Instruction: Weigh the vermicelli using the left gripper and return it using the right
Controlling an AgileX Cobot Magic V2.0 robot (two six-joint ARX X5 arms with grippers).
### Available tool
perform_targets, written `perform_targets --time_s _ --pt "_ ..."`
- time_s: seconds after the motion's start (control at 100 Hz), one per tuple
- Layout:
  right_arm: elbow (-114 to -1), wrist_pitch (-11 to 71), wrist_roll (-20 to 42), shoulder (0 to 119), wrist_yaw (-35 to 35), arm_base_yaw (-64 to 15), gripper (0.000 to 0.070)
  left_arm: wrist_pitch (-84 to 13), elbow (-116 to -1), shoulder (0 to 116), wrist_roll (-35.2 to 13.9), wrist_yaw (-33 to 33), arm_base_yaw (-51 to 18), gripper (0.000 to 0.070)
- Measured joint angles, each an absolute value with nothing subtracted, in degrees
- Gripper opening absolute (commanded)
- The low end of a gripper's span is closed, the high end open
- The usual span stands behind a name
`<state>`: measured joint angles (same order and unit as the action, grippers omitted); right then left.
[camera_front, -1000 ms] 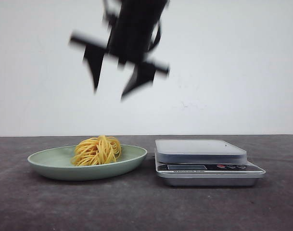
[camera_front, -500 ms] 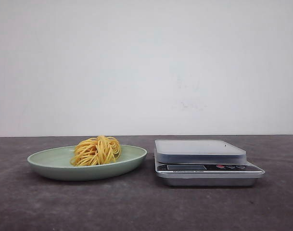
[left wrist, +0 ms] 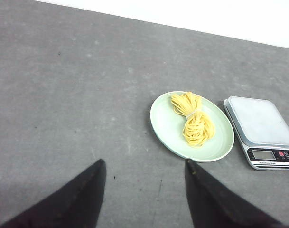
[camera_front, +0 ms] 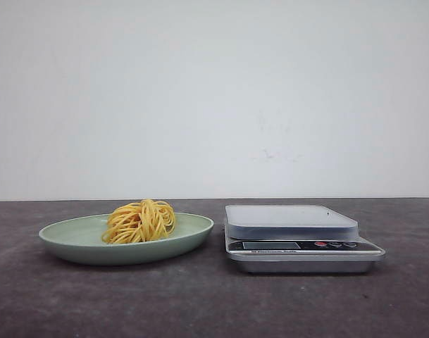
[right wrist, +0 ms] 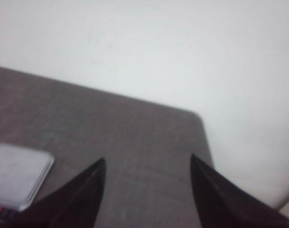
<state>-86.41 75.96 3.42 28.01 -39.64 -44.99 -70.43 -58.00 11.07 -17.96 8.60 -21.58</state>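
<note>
The vermicelli (camera_front: 140,220), a small nest of yellow strands, lies in a pale green plate (camera_front: 73,243) on the left of the dark table. It also shows in the left wrist view (left wrist: 194,122) in the plate (left wrist: 165,123). A silver kitchen scale (camera_front: 295,236) stands right of the plate, its platform bare; it shows in the left wrist view (left wrist: 260,128) and partly in the right wrist view (right wrist: 16,173). My left gripper (left wrist: 144,164) is open and empty, high above bare table beside the plate. My right gripper (right wrist: 148,160) is open and empty, off to the scale's right. Neither gripper shows in the front view.
The dark grey table (camera_front: 214,303) runs to a white wall behind. In the right wrist view the table's rounded far corner (right wrist: 196,116) and its side edge show close by.
Earlier a blurred black gripper hung high above the plate in the front view; it has since left that view. Plate, vermicelli and scale have stayed put.
</note>
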Motion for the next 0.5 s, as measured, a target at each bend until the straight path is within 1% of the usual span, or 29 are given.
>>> perform_targets --time_s 0.12,0.22,0.33,0.4,0.5 --pt "-85.0 76.6 5.7 23.6 -32.3 -43.7 0.0329 -70.4 -58.0 11.1 -18.0 8.6 -21.6 0.0318" --pt "-82.6 76.4 6.1 20.8 -25.5 -40.1 0.0309 -70.4 -58.0 11.1 -18.0 8.6 -21.6 0.0318" --pt "-79.3 74.1 5.6 18.6 -18.1 -34.4 0.0267 -70.3 -58.0 11.1 -18.0 8.6 -21.6 0.0318" --pt "-76.9 71.9 4.4 17.3 -12.6 -30.1 0.0267 -70.3 -58.0 11.1 -18.0 8.6 -21.6 0.0318" --pt "-73.5 69.1 3.2 15.1 -2.6 -23.0 0.0268 -70.3 -58.0 11.1 -18.0 8.6 -21.6 0.0318"
